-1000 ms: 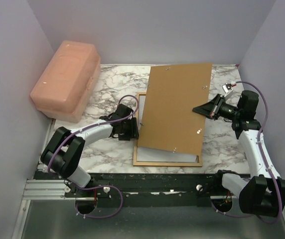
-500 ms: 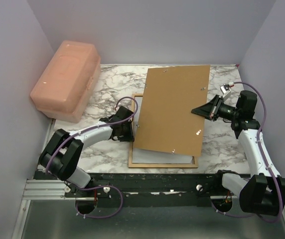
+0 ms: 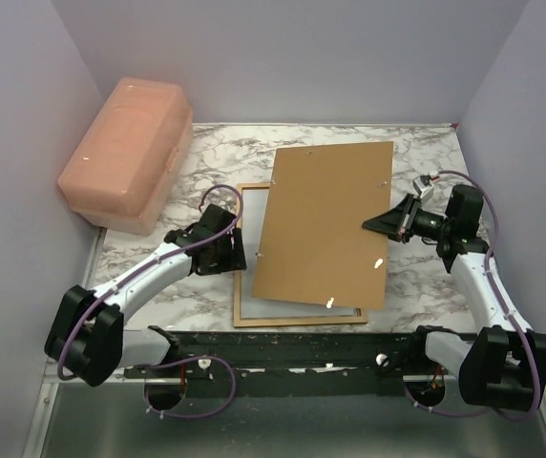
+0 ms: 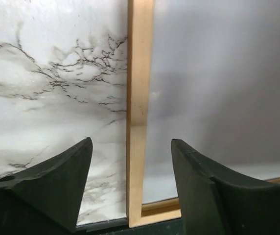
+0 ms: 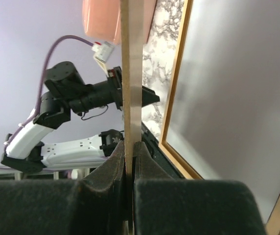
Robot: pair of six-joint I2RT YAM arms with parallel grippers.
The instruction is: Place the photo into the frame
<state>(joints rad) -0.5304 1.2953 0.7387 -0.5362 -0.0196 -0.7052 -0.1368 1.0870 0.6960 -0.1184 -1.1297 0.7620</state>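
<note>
Frame [image 3: 239, 272] flat on desk [image 3: 211, 162], mid-desk toward 6 o'clock. Left claw [image 4: 130, 147] apart, frame's 9 o'clock rail between fingers. Right claw [image 5: 130, 147] clamped on 3 o'clock edge of brown board [image 3: 325, 224]. Board tilted, covering most of frame.

lab test booth: plain lilac walls [image 3: 292, 57] around marble tabletop [image 3: 223, 157]

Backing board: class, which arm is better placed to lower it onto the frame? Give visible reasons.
Right. The right gripper has its jaws shut on the backing board's edge, holding it over the frame. The left gripper is open, jaws either side of the frame's left rail, better suited to steadying.
</note>
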